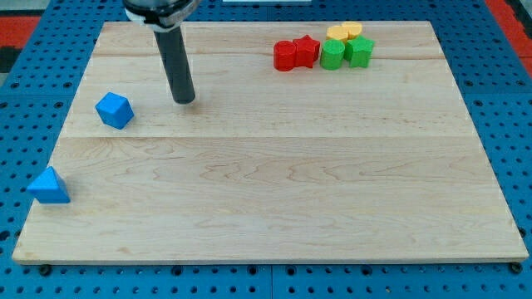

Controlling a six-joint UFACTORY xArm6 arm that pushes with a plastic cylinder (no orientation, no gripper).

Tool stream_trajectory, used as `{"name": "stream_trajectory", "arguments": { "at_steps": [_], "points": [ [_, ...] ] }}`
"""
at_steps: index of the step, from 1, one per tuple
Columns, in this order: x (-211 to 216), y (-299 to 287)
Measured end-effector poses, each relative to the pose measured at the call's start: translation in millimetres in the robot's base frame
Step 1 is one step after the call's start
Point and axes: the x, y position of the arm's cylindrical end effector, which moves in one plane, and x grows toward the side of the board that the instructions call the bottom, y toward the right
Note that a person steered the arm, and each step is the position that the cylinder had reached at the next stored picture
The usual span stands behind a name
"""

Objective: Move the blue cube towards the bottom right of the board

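Note:
The blue cube [115,110] sits on the wooden board [274,191] near the view's left edge, upper part. My tip [184,100] rests on the board to the right of the cube and slightly above it, apart from it by a clear gap. A blue triangular block [49,186] lies at the board's left edge, below the cube.
A cluster sits at the view's top right: a red block [285,56], a red star [306,51], two green blocks [332,55] [360,51] and two yellow blocks [345,32] behind them. Blue pegboard surrounds the board.

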Motion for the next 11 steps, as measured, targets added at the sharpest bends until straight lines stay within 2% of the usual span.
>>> {"name": "stream_trajectory", "arguments": {
  "at_steps": [1,2,3,5,6,7,8,9,11],
  "points": [
    [-3.0,-50.0],
    [-3.5,-127.6],
    [0.5,-168.8],
    [42.6,-80.0],
    [63.2,-65.0],
    [80.0,-24.4],
    [119.0,14.2],
    [156.9,28.1],
    [202.1,68.2]
  ]
}}
